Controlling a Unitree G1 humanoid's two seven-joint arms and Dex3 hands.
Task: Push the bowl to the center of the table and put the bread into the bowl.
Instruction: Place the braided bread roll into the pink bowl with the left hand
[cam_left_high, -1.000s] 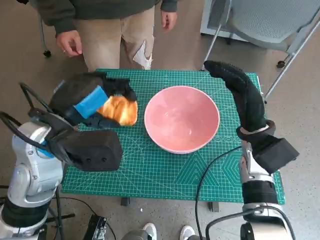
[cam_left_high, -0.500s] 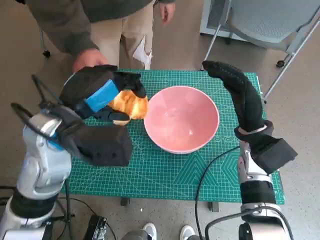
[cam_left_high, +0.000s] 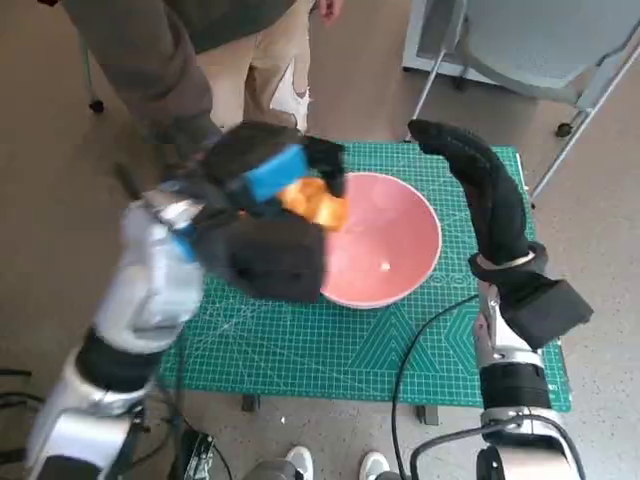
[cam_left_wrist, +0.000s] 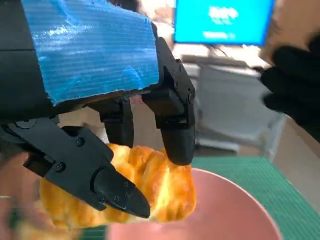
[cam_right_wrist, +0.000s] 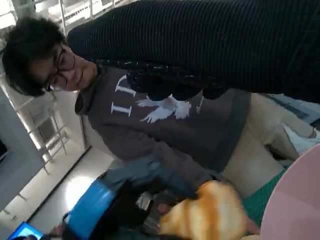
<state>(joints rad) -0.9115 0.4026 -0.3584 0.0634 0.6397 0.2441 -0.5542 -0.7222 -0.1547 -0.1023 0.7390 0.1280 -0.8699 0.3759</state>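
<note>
Bread (cam_left_high: 312, 202), golden and croissant-like, is held in the left hand (cam_left_high: 262, 170) a little left of the head frame's centre, above the left rim of the pink bowl (cam_left_high: 385, 255). In the left wrist view the bread (cam_left_wrist: 145, 187) is seen clamped between black fingers (cam_left_wrist: 172, 130) above and a thumb-like part below, with the pink bowl's rim (cam_left_wrist: 235, 205) lying under and beyond it. The blue tape (cam_left_high: 272, 172) on the back of that hand is seen at upper centre-left of the head frame, and the pale left forearm (cam_left_high: 150, 290) runs down toward the lower left corner.

At the middle of the head frame the bowl stands on the green cutting mat (cam_left_high: 340, 350) that covers the counter; nothing is seen inside the bowl.

To the right, the gloved right hand (cam_left_high: 480, 185) is raised beside the bowl's right rim, apart from it, with its fingers stretched out and nothing held.

Along the upper left edge of the head frame a person (cam_left_high: 190, 60) in a dark top and beige trousers stands at the counter's far side. A grey chair (cam_left_high: 530, 40) is seen at the upper right. In the right wrist view the same person (cam_right_wrist: 150, 120) appears behind the bread (cam_right_wrist: 210, 210).
</note>
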